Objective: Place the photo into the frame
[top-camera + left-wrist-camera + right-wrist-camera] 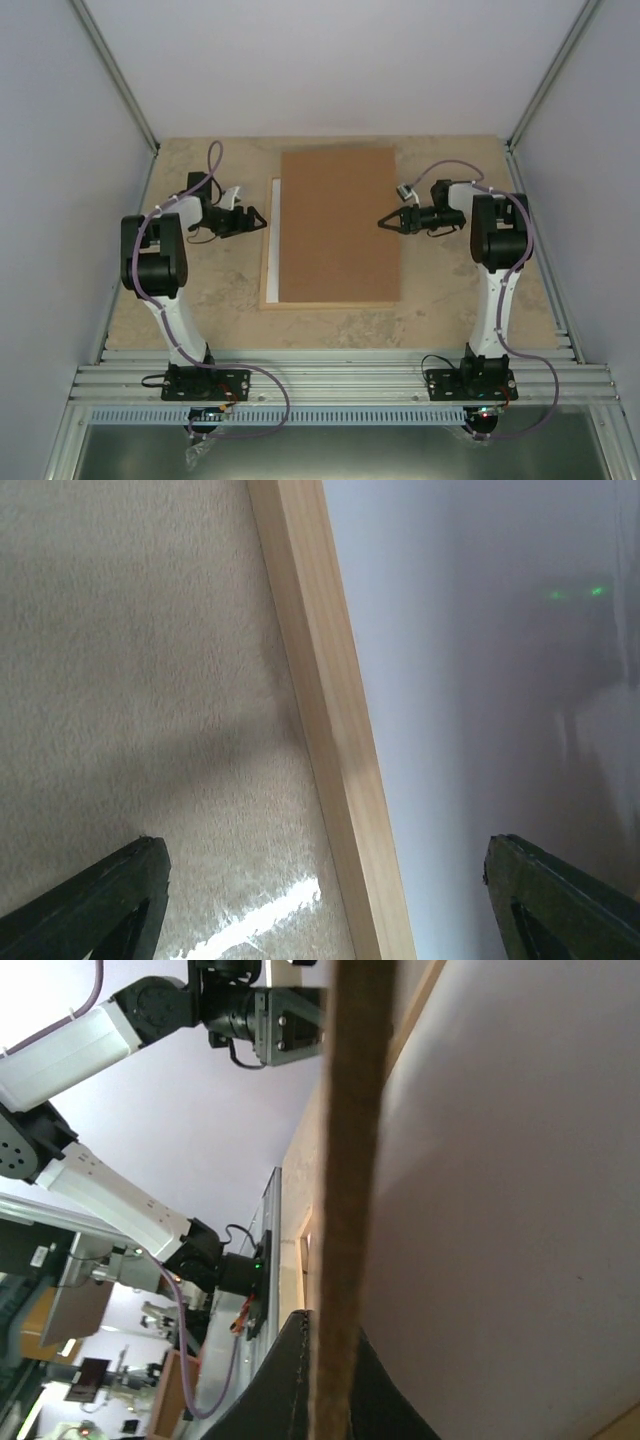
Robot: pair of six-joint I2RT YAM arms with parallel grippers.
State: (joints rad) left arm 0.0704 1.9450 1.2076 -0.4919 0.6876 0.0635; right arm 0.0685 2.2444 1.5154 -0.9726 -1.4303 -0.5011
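Note:
The light wooden frame (267,272) lies flat mid-table. A brown fibreboard backing panel (338,225) covers most of it. A white strip (277,230) shows inside the frame's left slat. The photo is hidden. My left gripper (257,217) is open and empty just above the frame's left slat. In the left wrist view its fingers straddle the slat (330,710), with the white surface (480,680) to the right. My right gripper (384,222) is shut on the panel's right edge. The right wrist view shows that edge (350,1160) pinched between the fingers (290,1380).
Grey enclosure walls with metal posts (120,80) stand left, right and behind. Aluminium rails (330,380) carrying both arm bases run along the near edge. The left arm (90,1040) shows across the table in the right wrist view.

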